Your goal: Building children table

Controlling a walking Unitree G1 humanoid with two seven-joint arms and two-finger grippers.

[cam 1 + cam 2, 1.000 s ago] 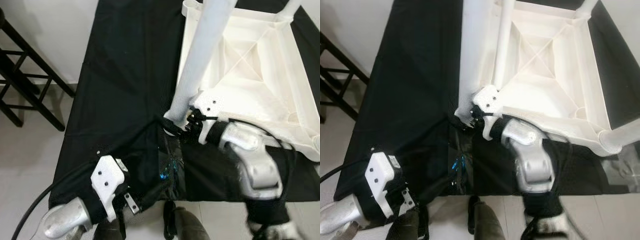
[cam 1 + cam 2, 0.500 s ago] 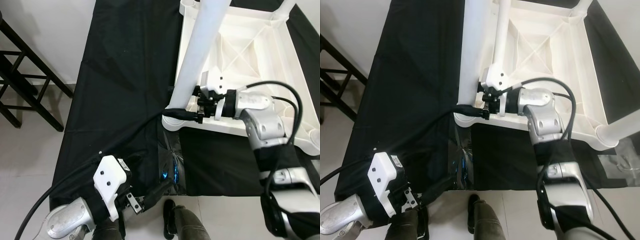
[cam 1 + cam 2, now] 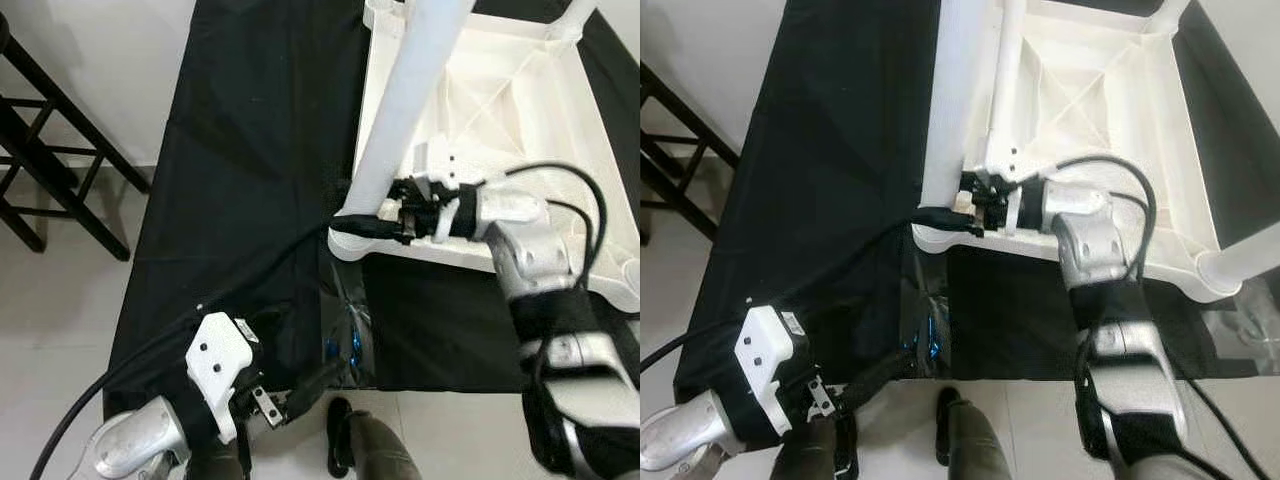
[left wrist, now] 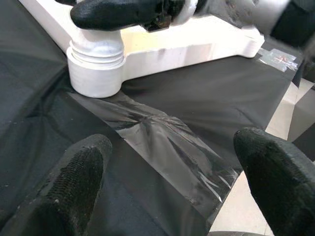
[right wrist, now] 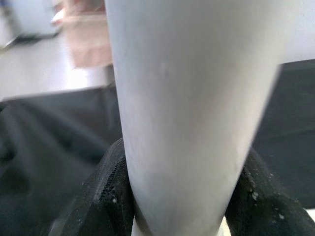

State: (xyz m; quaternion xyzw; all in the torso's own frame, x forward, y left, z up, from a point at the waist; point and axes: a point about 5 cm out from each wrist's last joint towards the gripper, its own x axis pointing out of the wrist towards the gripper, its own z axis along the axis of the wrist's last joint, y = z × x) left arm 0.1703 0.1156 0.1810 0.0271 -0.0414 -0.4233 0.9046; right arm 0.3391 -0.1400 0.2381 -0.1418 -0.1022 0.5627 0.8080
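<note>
Pale floor tiles [image 3: 60,330] run under a black cloth [image 3: 250,160] that I see spread flat. Nearest me, the left gripper [image 4: 167,187] hovers with fingers wide apart, holding nothing, over a strip of clear tape [image 4: 167,147]. Further out, my right gripper [image 3: 385,222] is clamped around the white table leg [image 3: 405,110], at its base in the corner socket of the upturned table top [image 3: 520,100]. A dark wooden stool [image 3: 50,170] stands far left by the wall.

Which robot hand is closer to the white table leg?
Right. The right gripper is clamped around the table leg near its base. The left gripper is open, low by the black cloth's near edge, well away from the leg.
</note>
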